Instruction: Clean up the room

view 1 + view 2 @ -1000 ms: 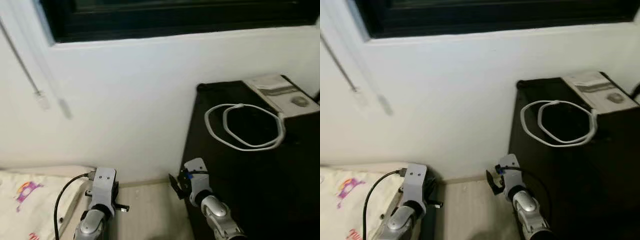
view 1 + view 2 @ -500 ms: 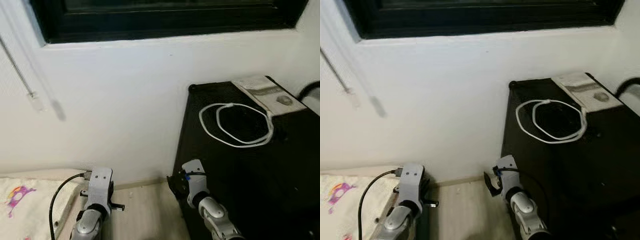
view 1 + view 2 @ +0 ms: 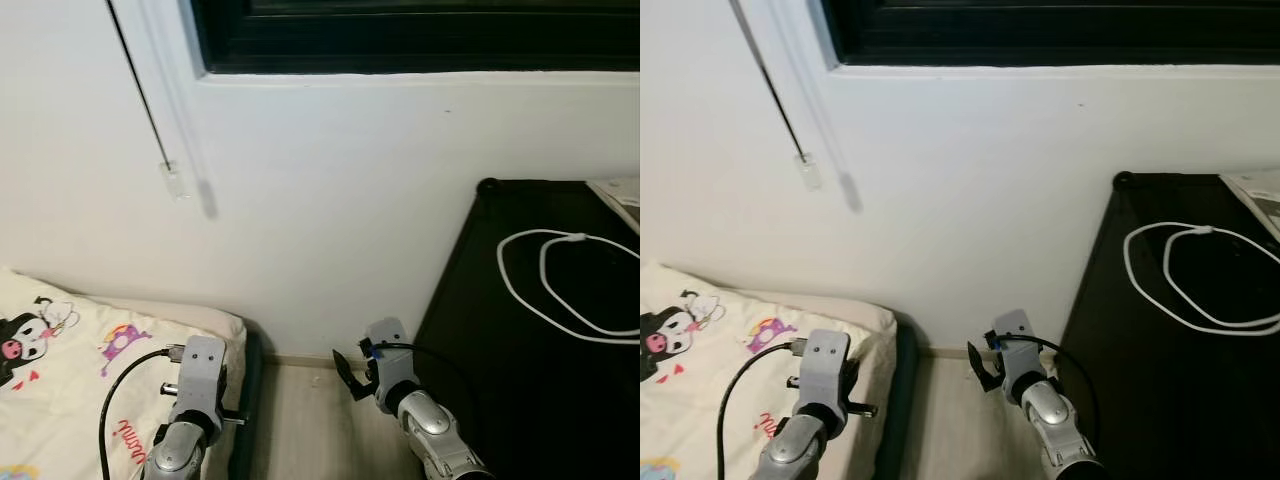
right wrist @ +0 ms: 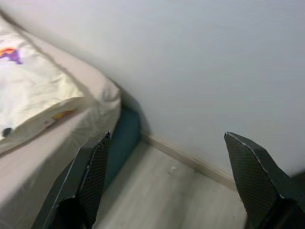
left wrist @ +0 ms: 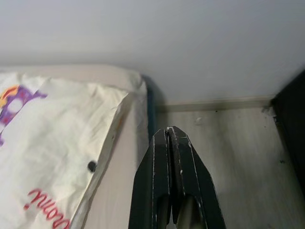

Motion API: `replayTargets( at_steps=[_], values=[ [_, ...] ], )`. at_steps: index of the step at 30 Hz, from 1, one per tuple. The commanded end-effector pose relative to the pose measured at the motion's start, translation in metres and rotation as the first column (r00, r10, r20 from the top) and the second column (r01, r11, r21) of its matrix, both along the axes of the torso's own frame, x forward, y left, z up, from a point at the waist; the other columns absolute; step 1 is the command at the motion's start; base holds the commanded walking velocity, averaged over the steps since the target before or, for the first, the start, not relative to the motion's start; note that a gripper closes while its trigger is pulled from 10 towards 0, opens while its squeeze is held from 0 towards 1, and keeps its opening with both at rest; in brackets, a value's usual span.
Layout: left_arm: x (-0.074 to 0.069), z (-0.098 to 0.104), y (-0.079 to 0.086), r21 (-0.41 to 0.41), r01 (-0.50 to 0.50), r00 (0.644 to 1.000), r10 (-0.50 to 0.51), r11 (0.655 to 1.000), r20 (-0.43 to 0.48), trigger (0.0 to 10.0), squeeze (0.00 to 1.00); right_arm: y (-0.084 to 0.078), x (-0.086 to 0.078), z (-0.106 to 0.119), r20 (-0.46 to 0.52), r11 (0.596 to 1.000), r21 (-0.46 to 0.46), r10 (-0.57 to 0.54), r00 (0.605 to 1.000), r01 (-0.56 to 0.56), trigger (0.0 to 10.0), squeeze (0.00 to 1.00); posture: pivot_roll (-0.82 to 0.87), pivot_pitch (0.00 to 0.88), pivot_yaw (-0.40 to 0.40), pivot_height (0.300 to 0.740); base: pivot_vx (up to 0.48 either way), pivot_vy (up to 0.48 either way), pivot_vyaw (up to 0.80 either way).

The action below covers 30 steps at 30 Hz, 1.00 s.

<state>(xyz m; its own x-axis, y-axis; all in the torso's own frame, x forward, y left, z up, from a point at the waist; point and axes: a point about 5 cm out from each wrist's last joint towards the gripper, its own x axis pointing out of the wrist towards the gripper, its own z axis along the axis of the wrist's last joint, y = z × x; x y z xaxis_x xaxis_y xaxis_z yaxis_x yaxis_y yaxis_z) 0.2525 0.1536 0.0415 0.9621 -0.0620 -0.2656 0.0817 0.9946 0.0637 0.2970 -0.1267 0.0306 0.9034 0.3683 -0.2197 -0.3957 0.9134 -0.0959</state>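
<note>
**Both arms low by the wall, bed to the left, cabinet to the right**

The left gripper (image 5: 170,138) has its two black fingers pressed flat together, holding nothing. It points down over the edge of the bed (image 5: 57,143), near the strip of pale wood floor (image 5: 228,157) that runs to the skirting. The right gripper (image 4: 167,157) is spread wide, its fingers (image 4: 93,171) far apart with nothing between them. It points at the foot of the white wall (image 4: 190,62), where the floor meets the bed's dark teal base (image 4: 125,138).

In the head views both arms are held low in front of the robot: the left arm (image 3: 190,400) over the corner of the bed, the right arm (image 3: 400,390) just beside a black cabinet (image 3: 500,380). The bed carries a cream sheet (image 3: 70,340) printed with cartoon figures. A white cable (image 3: 560,285) lies coiled in loose loops on the cabinet top, and a white booklet or box (image 3: 1262,195) sits at the cabinet's far right edge, cut off by the frame. A thin blind wand (image 3: 150,120) hangs down the wall to the left of a dark window frame (image 3: 420,40).
</note>
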Motion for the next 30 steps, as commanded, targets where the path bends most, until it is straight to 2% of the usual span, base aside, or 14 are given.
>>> replayTargets(
  at_steps=[1, 19, 30],
  values=[
    [-0.0055, -0.0056, -0.0006, 0.008, 0.010, 0.999, -0.010, 1.000, -0.031, 10.0, 0.00, 0.0018, -0.0044, -0.0049, -0.021, 1.000, -0.006, 0.008, 1.000, -0.008, 10.0, 0.00, -0.01, 0.122, -0.006, 0.740, 0.000, 0.000, 0.80],
    [-0.0067, -0.0065, -0.0055, 0.001, 0.050, 0.998, -0.050, 0.999, -0.041, 10.0, 0.00, -0.0003, -0.0063, -0.0059, -0.014, 1.000, -0.007, -0.004, 1.000, 0.004, 10.0, 0.00, -0.01, 0.114, 0.001, 0.740, 0.000, 0.000, 0.79],
    [-0.0056, -0.0078, -0.0057, 0.028, 0.054, 0.997, -0.052, 0.998, -0.057, 10.0, 0.00, -0.0031, -0.0059, -0.0075, -0.038, 0.999, 0.020, -0.033, 0.999, 0.034, 10.0, 0.00, -0.01, 0.118, 0.002, 0.740, 0.000, 0.000, 0.00]
  ],
)
